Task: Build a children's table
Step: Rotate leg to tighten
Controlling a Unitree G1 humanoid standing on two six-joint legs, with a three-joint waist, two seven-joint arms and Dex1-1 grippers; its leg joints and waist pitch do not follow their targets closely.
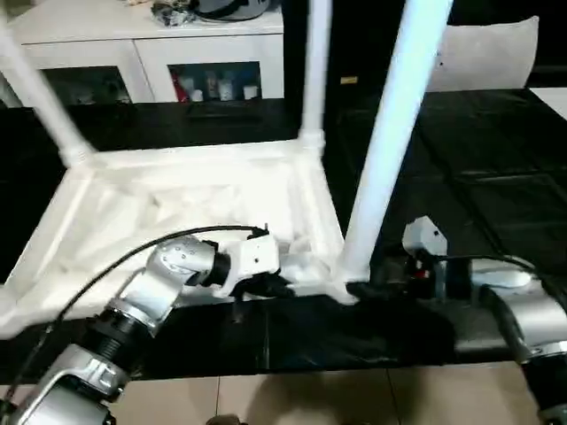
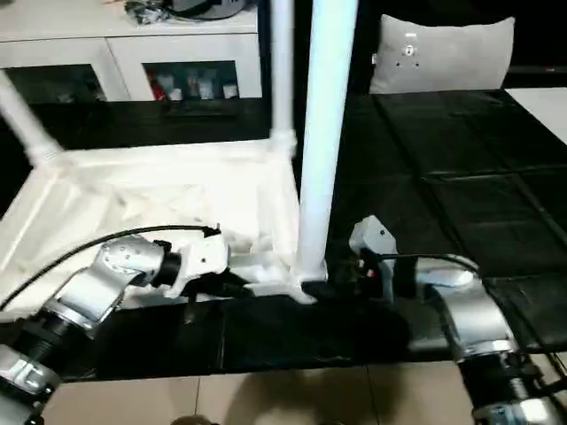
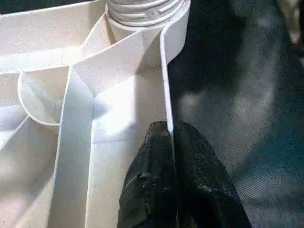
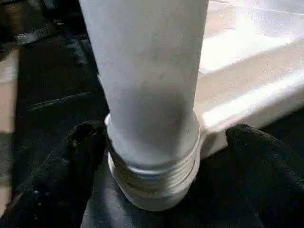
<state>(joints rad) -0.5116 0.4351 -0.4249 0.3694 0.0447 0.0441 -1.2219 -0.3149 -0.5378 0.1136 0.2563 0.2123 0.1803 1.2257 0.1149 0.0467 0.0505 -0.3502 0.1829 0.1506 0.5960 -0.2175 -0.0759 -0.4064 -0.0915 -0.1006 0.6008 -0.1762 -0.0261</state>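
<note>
The near leg (image 4: 152,95) stood upright in its corner socket of the upturned children's table (image 1: 190,208), directly between the widely spread fingers (image 4: 71,161) of the right hand (image 4: 156,156), while the left hand (image 3: 171,142), pinched shut on the tabletop's rim (image 3: 166,85), steadied that corner.

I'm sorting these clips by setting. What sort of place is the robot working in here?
Probably a home-like room or a mock living room: a long white cabinet with glass-fronted openings holding small items, a cushion against the back, and a black-covered work table under the upturned children's table.
</note>
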